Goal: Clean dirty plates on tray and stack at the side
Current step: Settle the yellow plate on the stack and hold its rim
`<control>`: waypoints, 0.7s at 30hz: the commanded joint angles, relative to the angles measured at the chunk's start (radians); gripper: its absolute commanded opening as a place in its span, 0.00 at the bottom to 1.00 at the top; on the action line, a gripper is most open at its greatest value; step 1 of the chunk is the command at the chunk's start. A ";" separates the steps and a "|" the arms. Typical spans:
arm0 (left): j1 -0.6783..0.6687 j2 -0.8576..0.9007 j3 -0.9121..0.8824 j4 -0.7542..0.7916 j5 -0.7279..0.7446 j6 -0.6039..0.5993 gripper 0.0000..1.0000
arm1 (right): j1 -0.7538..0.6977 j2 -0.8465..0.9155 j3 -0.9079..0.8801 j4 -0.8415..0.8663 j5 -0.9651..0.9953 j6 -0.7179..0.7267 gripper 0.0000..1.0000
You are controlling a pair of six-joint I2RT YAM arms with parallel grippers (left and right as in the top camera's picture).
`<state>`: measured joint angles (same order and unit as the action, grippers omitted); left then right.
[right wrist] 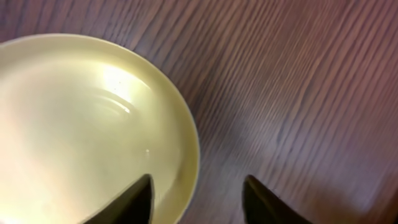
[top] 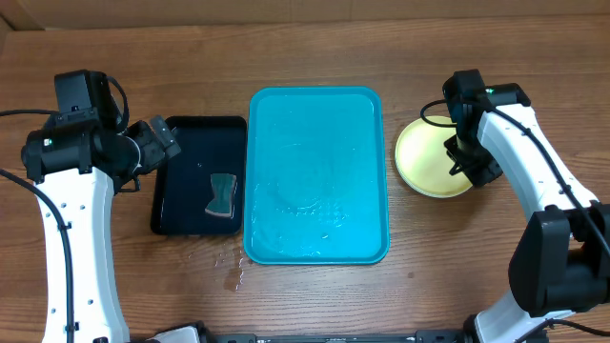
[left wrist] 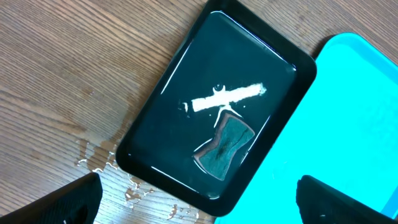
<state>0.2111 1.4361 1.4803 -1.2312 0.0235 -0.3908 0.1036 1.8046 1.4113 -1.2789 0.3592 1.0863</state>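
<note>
Plate (top: 424, 157) sits right of bare tray (top: 317, 105) as stack spot; right gripper (top: 469, 160) over its rim, jaws apart, nothing held; left gripper (top: 160, 141), likewise spread & empty, waits left of tray nr sponge (top: 223, 193).

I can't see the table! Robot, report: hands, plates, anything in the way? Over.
Left hand open near black tray, sponge in it. Right hand open over rim of yellow-green plate, beside turquoise tray. Tray holds no plates. Nothing blocking.

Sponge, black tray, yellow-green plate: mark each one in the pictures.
sponge (left wrist: 224, 148), left wrist view, on its narrow middle.
black tray (top: 186, 186), overhead view, on the bare floor left of the sponge.
yellow-green plate (top: 421, 157), overhead view, on its pale centre.
</note>
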 commanded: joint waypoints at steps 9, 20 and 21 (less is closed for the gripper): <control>0.002 -0.003 0.020 0.001 0.003 -0.014 1.00 | 0.013 -0.028 -0.005 0.188 -0.545 -0.740 0.84; 0.002 -0.003 0.020 0.002 0.003 -0.014 1.00 | 0.026 -0.028 -0.005 0.238 -0.649 -0.912 1.00; 0.002 -0.003 0.020 0.002 0.003 -0.014 1.00 | 0.026 -0.028 -0.005 0.238 -0.640 -0.912 1.00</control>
<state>0.2111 1.4361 1.4803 -1.2308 0.0235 -0.3908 0.1314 1.8046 1.4113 -1.0466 -0.2901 0.2230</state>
